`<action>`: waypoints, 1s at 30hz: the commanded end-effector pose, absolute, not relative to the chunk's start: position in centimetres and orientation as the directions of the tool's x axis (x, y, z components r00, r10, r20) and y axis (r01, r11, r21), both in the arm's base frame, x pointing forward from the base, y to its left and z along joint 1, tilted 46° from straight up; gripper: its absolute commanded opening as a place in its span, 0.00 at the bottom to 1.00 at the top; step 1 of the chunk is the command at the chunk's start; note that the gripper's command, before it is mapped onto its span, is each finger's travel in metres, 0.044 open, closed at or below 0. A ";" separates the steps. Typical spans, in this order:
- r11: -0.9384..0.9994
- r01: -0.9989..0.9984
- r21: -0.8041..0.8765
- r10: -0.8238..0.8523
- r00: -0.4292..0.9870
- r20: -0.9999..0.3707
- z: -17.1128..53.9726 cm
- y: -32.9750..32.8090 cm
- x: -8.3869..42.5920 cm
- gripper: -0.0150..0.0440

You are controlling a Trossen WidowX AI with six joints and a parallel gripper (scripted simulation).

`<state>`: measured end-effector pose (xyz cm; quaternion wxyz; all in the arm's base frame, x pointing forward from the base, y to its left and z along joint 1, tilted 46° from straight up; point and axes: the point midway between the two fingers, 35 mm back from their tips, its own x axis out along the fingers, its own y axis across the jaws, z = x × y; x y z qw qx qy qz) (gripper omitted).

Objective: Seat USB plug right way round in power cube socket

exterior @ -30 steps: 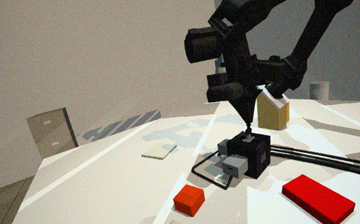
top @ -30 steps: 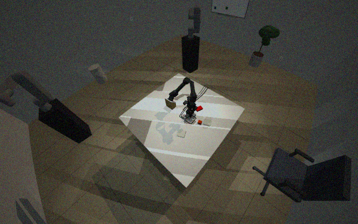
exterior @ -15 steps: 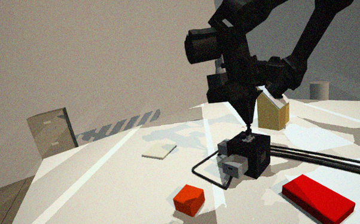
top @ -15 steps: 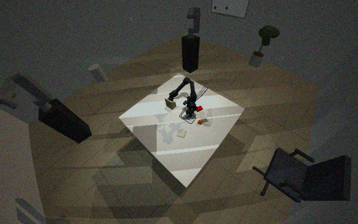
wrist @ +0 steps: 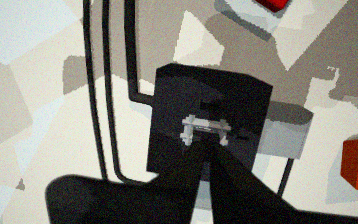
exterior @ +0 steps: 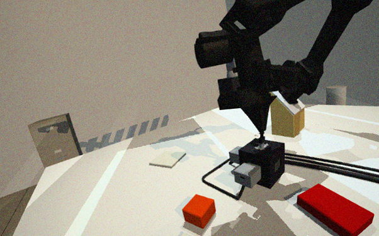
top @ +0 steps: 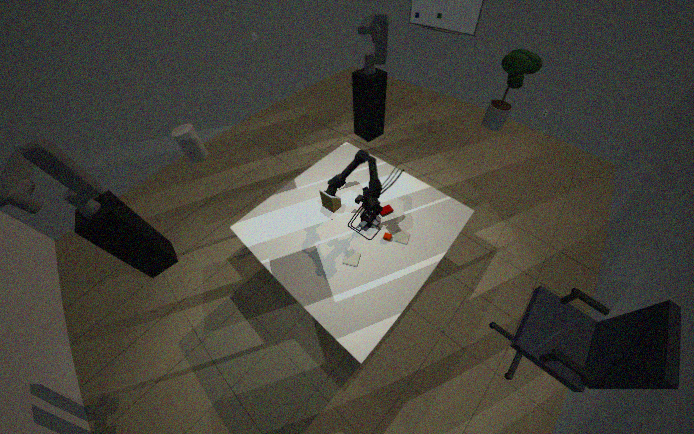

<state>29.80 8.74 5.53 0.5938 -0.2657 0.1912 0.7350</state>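
Note:
The black power cube (exterior: 262, 168) (wrist: 175, 105) stands on the table, with a bright metal socket rim (exterior: 261, 146) (wrist: 204, 122) on its top. My gripper (exterior: 261, 134) (wrist: 207, 150) points straight down over that top and is shut on the USB plug, with its fingertips just above the socket. The plug is small, dark and mostly hidden by the fingers; it stands at the socket, but I cannot tell how deep it sits or which way round it is. Grey blocks (exterior: 247, 175) (wrist: 286, 137) stick out from the cube's sides.
Black cables (exterior: 347, 169) (wrist: 130, 50) run away from the cube, and one loops beside it. An orange cube (top: 387, 236) (exterior: 199, 210) (wrist: 350, 162) and a red block (top: 386, 209) (exterior: 334, 209) lie nearby. A small house (top: 331, 201) (exterior: 282, 118) stands behind. Flat pale tiles (top: 351, 259) (exterior: 167, 158) lie on the table.

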 end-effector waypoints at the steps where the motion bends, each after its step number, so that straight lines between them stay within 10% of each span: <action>1: -0.218 -0.975 -0.033 0.774 -0.153 -0.615 5.5 8.8 29.8 0.25; 30: -0.218 -0.975 -0.033 0.774 -0.153 -0.615 5.3 9.1 29.8 0.25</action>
